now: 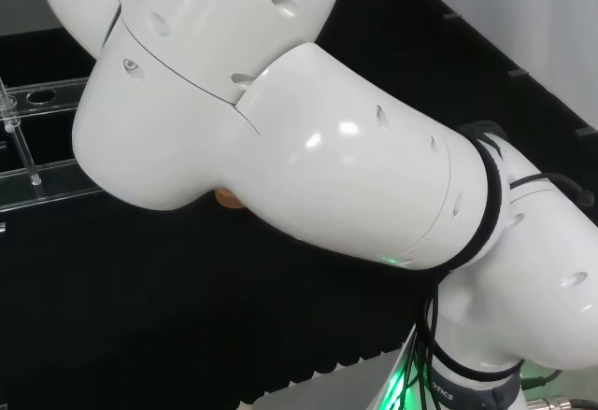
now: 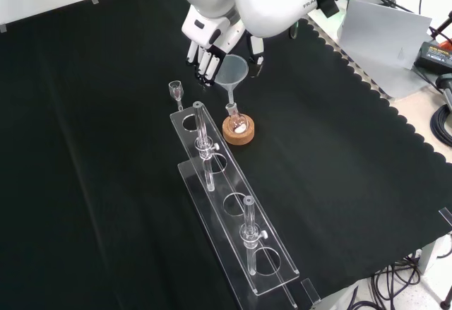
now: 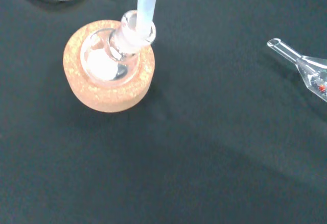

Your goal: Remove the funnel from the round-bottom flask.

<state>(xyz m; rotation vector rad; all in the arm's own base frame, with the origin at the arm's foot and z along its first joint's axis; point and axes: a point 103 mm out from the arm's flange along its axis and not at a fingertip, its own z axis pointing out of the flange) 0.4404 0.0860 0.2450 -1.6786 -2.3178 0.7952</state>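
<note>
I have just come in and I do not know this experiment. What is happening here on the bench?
A white robot arm has brought its hand down over a small round-bottom flask that sits on a cork ring on the black cloth. A clear funnel is in the flask's neck, its stem still inside in the wrist view. In the front view the fingers hang beside the funnel's cone with the thumb on its other side; contact is unclear. A clear rack with glass tubes lies nearby.
</note>
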